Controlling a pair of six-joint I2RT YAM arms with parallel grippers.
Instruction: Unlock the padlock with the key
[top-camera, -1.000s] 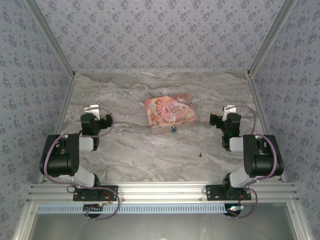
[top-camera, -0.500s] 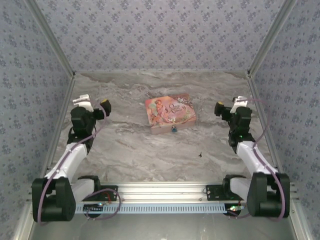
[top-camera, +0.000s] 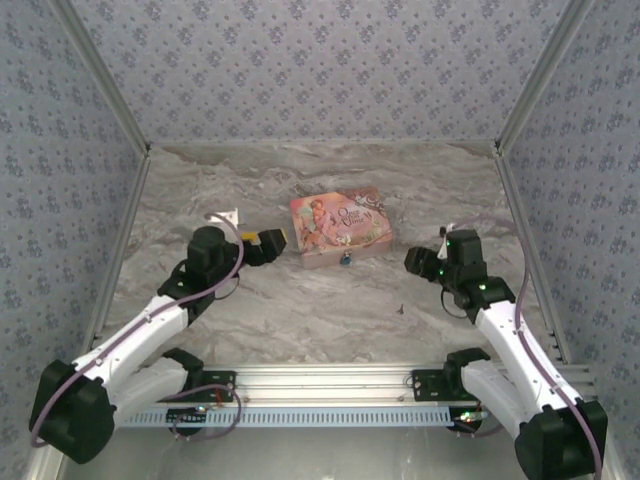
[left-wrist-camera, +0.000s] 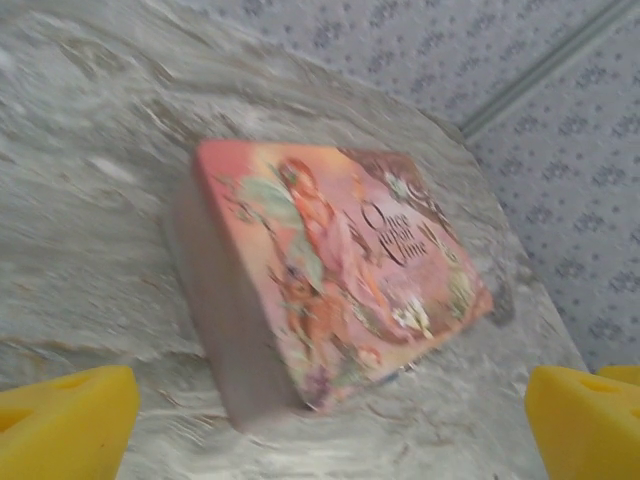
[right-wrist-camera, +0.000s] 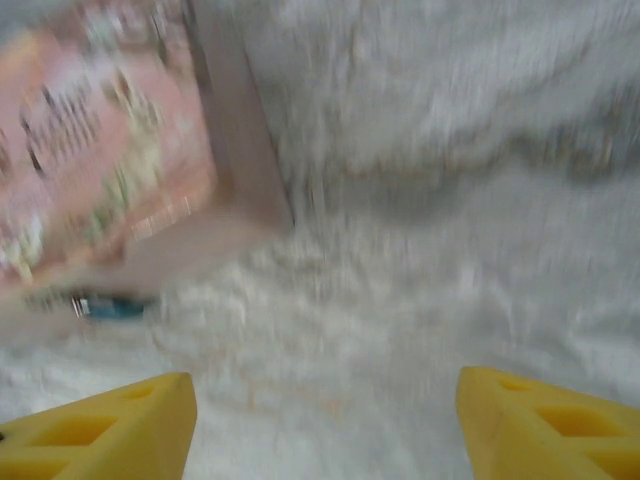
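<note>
Marble tabletop (top-camera: 280, 305), padlock (top-camera: 346, 259) at tin's (top-camera: 338, 225) near edge

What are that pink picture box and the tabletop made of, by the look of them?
The pink box looks like printed tin, or perhaps card: a colourful illustration on a flat lid with crisp edges. The tabletop looks like grey marble, with wavy veins and streaks, though it may be printed laminate.

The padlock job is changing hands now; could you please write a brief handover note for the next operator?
Left gripper: open, empty, beside the pink tin's left end.
Right gripper: open, empty, right of the tin.
Padlock: hanging on the tin's near side.
Key: loose on the table, nearer the arms.
Done: nothing gripped yet.
To do: pick up key, steady padlock, unlock.
</note>
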